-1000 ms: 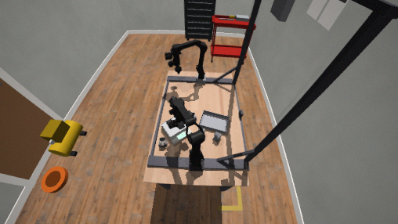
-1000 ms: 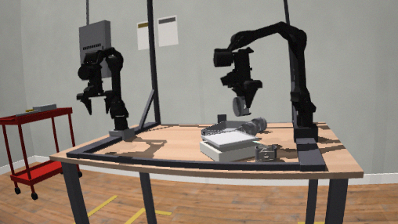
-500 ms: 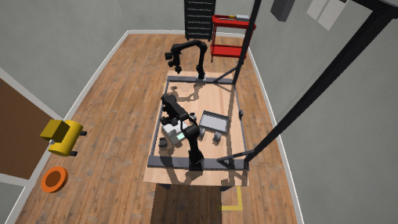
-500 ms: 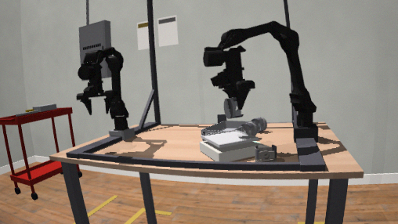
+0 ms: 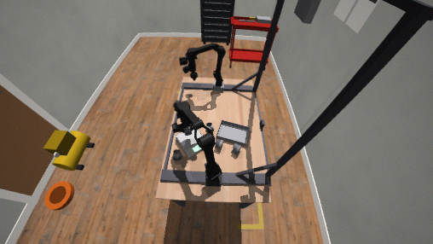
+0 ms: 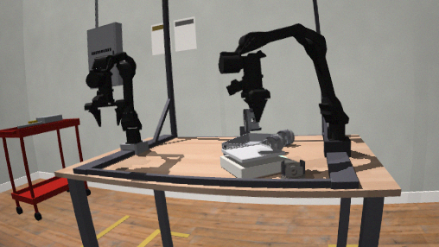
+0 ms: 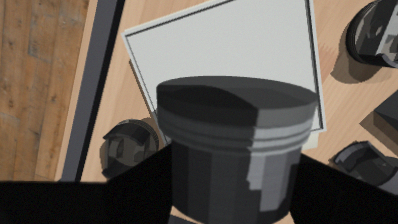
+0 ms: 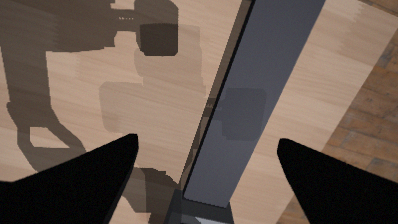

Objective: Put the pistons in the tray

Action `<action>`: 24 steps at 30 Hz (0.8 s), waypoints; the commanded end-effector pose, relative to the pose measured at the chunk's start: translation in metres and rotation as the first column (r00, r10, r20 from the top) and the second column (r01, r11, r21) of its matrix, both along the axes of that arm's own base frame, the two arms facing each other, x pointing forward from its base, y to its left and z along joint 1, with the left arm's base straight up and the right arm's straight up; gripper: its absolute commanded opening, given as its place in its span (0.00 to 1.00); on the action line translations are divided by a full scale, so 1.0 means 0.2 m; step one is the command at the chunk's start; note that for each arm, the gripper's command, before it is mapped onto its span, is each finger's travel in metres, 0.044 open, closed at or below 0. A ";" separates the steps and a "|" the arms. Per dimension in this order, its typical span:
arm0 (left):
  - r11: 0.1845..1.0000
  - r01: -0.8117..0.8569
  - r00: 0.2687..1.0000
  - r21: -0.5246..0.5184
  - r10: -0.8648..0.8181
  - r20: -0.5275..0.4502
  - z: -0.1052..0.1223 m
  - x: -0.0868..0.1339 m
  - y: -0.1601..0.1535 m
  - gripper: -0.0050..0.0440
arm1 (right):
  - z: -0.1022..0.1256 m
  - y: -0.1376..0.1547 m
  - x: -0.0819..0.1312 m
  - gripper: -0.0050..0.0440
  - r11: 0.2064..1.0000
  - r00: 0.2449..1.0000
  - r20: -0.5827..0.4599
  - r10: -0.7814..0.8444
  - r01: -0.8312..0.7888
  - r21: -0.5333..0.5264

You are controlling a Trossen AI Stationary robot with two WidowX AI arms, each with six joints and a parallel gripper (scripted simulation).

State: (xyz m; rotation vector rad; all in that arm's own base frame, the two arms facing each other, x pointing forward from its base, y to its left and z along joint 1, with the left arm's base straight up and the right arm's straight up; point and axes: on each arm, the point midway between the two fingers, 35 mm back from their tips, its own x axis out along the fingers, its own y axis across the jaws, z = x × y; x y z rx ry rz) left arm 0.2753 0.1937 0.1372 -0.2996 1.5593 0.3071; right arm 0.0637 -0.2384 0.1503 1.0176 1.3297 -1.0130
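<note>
My left gripper [image 7: 226,149] is shut on a grey piston [image 6: 251,121] [image 7: 235,120], crown up, above the white scale [image 5: 183,137] [image 6: 251,167] [image 7: 215,55]. The scale's plate is bare; its reading is not legible. The steel tray [image 5: 232,134] looks empty. One piston [image 5: 176,154] [image 6: 293,168] [image 7: 131,149] stands beside the scale. Another piston [image 5: 210,127] [image 7: 374,35] stands between scale and tray. Two pistons, one [image 5: 218,144] [image 7: 365,162] and one [image 5: 235,148], sit outside the tray's near side. My right gripper [image 6: 109,124] [image 8: 208,143] is open and empty, high over the far end.
A dark frame [image 5: 213,176] [image 6: 207,180] [image 8: 255,100] runs round the wooden table. Its uprights and diagonal braces stand at the tray side. A small dark block [image 5: 262,124] is on the frame beyond the tray. A red cart [image 5: 251,55] [image 6: 41,186] stands off the table.
</note>
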 end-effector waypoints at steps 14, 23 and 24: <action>0.914 0.397 0.915 0.079 -0.401 0.043 0.08 0.01 0.00 0.43 | 0.04 -0.02 0.01 0.92 1.000 1.000 0.011 -0.001 0.001 -0.030; 0.824 0.558 0.826 0.101 -0.563 0.036 0.09 0.01 0.00 0.43 | 0.04 -0.02 0.01 0.92 1.000 1.000 0.011 -0.001 0.001 -0.030; 0.809 0.579 0.811 0.101 -0.585 0.034 0.08 0.01 0.00 0.43 | 0.04 -0.02 0.01 0.92 1.000 1.000 0.011 -0.001 0.001 -0.030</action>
